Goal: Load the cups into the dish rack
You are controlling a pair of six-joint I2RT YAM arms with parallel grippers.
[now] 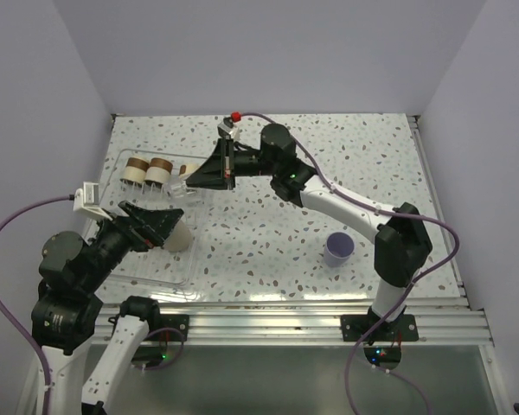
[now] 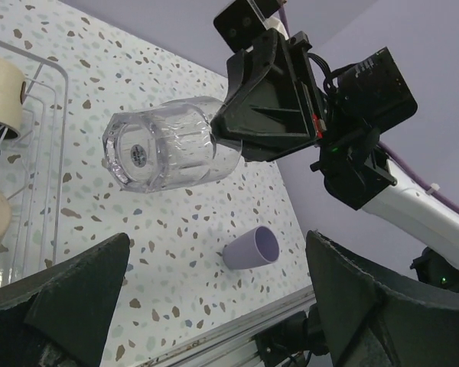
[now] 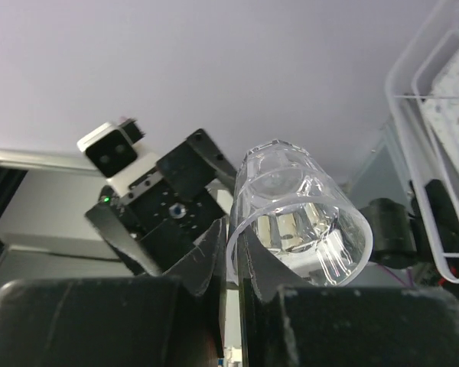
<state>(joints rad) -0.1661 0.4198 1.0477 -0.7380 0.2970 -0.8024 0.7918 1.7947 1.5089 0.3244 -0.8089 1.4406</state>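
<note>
your right pincer point(image 1: 194, 180) clamps the clear cup point(image 2: 164, 153) by its rim, tipped sideways over the dish rack point(image 1: 156, 277) for loading, while your left pincer point(image 1: 164, 226) gapes released.

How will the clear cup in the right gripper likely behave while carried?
Probably stiff: the clear cup looks undeformed where the right gripper pinches its rim. Glossy wall looks slippery; held sideways by one edge, it may pivot.

Right gripper point(image 3: 233, 264) pinches the clear cup point(image 3: 298, 218) by its rim, mouth tipped toward the lens. Left arm point(image 3: 172, 206) sits behind it, dish rack point(image 3: 413, 130) edge at far right.
</note>
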